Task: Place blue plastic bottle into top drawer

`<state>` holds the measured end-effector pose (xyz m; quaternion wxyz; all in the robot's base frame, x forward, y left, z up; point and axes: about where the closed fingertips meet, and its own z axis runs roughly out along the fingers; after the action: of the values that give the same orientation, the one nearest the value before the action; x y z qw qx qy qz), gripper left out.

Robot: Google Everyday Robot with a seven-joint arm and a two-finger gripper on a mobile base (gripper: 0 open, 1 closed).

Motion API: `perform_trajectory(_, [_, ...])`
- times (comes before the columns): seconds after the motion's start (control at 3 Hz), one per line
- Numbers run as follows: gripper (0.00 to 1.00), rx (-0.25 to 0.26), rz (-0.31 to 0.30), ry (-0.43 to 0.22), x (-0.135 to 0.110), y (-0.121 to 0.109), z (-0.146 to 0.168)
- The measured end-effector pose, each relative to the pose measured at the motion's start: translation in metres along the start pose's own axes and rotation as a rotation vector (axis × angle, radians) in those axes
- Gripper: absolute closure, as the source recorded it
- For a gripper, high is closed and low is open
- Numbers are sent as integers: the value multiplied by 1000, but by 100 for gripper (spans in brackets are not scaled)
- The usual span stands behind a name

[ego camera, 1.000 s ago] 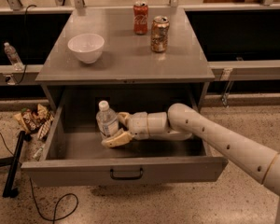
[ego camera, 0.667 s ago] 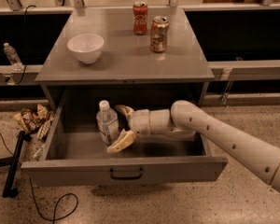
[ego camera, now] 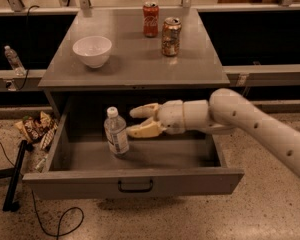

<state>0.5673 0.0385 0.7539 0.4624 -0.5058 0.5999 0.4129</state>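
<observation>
The blue plastic bottle (ego camera: 115,132), clear with a white cap and a pale label, stands upright on the floor of the open top drawer (ego camera: 135,182), left of centre. My gripper (ego camera: 135,122) reaches in from the right and sits just to the right of the bottle. Its two pale fingers are spread apart, one above the other, and neither holds the bottle. A small gap shows between the fingertips and the bottle.
On the cabinet top (ego camera: 135,64) stand a white bowl (ego camera: 92,50), a red soda can (ego camera: 150,19) and a bronze can (ego camera: 171,36). A small clear bottle (ego camera: 12,59) stands on a ledge at far left. Snack wrappers (ego camera: 34,128) and black cables (ego camera: 13,176) lie on the floor, left.
My gripper has closed partway and drawn back a little to the right and up. The bottle stays standing in the drawer.
</observation>
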Motion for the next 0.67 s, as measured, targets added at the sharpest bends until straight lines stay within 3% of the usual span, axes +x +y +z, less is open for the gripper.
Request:
perform_trajectory(0.33, [72,17,30,33,-17,1,-53])
perform_trajectory(0.67, [95,90,37,31,-55,-11,-102])
